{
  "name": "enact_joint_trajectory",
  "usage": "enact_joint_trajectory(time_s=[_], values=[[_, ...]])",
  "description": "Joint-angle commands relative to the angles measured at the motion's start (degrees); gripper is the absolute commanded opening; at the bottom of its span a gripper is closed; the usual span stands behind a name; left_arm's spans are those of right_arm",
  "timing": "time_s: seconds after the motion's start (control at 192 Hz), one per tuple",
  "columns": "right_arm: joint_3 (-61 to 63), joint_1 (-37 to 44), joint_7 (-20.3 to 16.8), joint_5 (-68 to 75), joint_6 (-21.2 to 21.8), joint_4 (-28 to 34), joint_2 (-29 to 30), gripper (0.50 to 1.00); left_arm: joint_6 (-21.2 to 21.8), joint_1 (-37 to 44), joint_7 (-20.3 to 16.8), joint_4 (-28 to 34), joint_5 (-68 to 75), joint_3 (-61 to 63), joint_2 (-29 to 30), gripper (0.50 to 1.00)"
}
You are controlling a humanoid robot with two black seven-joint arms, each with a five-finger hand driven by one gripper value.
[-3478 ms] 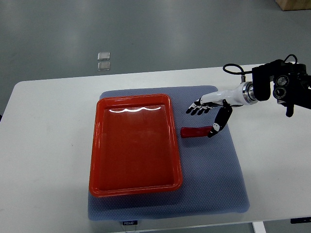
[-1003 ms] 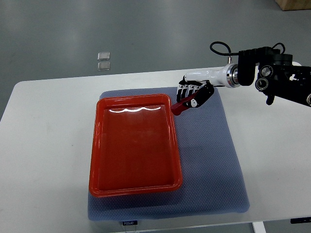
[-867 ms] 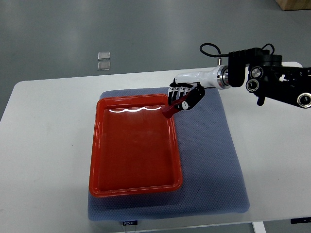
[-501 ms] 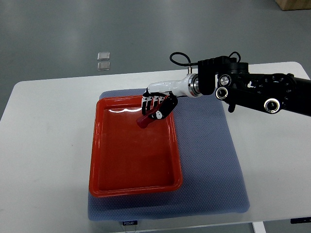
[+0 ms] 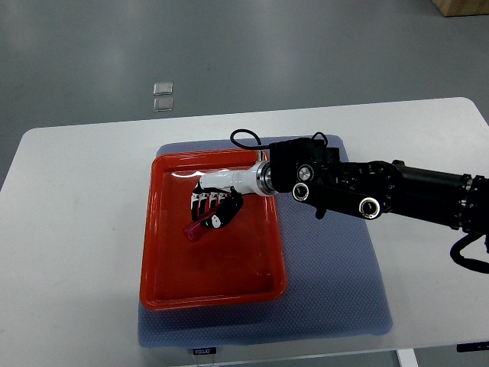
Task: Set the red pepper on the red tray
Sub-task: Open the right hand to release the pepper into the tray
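A white bench [image 5: 69, 229] carries a blue-grey textured mat [image 5: 336, 283], and a red tray [image 5: 160, 283] lies on the left part of that mat, its long sides running from the bench's far edge toward the near edge.

The right arm [image 5: 397, 195] comes in from the right edge, a thick black limb with round silver joints, stretched nearly level across the mat toward the left. It narrows to a white forearm with a metal ring at the wrist, where a thin black cable loops up. The right hand [image 5: 212, 212] hangs over the far half of the tray, palm turned downward, its black and white fingers [image 5: 202, 200] curled and pointing toward the near-left.

The hand is clasped around the red pepper [image 5: 192, 231]. The pepper is small, slim and dark red, darker than the bright tray under it. Only its lower end sticks out below the fingers, slanting toward the tray's left wall; the rest is hidden in the grip. Whether the tip touches the tray floor cannot be told.

Two small clear squares [image 5: 163, 96] lie on the grey floor beyond the bench's far edge.
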Motion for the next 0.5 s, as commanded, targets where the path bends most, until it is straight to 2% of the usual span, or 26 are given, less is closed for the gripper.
enact_joint_trajectory(time_s=[0.0,0.178,0.183,0.188,0.193,0.198,0.204,0.251,0.272,0.287,0.319,0.407,0.496], values=[[0.1,-0.8,0.0,-0.2,-1.1,-0.4,0.7,0.5,0.0,0.0,0.0,0.0,0.0,0.0,0.0,1.0],[0.2,-1.2,0.2,-0.2,-2.3,-0.4,0.1,0.507,0.0,0.0,0.0,0.0,0.0,0.0,0.0,1.0],[0.2,-1.2,0.2,-0.1,-2.2,-0.4,0.0,0.561,0.0,0.0,0.0,0.0,0.0,-0.1,0.0,1.0],[0.2,-1.2,0.2,-0.1,-2.2,-0.4,0.0,0.562,0.0,0.0,0.0,0.0,0.0,-0.1,0.0,1.0],[0.2,-1.2,0.2,-0.1,-2.3,-0.4,-0.1,0.602,0.0,0.0,0.0,0.0,0.0,0.0,0.0,1.0],[0.2,-1.2,0.2,-0.1,-2.3,-0.4,-0.1,0.603,0.0,0.0,0.0,0.0,0.0,0.0,0.0,1.0],[0.2,-1.2,0.2,-0.1,-2.3,-0.4,-0.2,0.631,0.0,0.0,0.0,0.0,0.0,0.0,0.0,1.0],[0.3,-1.2,0.4,-0.1,-2.3,-0.4,-0.4,0.69,0.0,0.0,0.0,0.0,0.0,0.0,0.0,1.0],[0.3,-1.2,0.4,-0.1,-2.2,-0.4,-0.5,0.729,0.0,0.0,0.0,0.0,0.0,0.0,0.0,1.0],[0.3,-1.3,0.5,0.0,-2.3,-0.4,-0.6,0.776,-0.1,0.0,0.0,0.0,0.0,0.0,0.0,1.0],[0.4,-1.3,0.6,0.3,-2.2,-0.4,-0.6,0.825,0.0,0.0,0.0,0.0,0.0,0.0,0.0,1.0],[0.8,-1.4,0.6,0.5,-2.2,-0.4,-1.3,0.901,0.0,0.0,0.0,0.0,0.0,0.0,0.0,1.0],[0.9,-1.4,0.6,0.7,-2.2,-0.4,-1.6,0.913,0.0,0.0,0.0,0.0,0.0,0.0,0.0,1.0]])
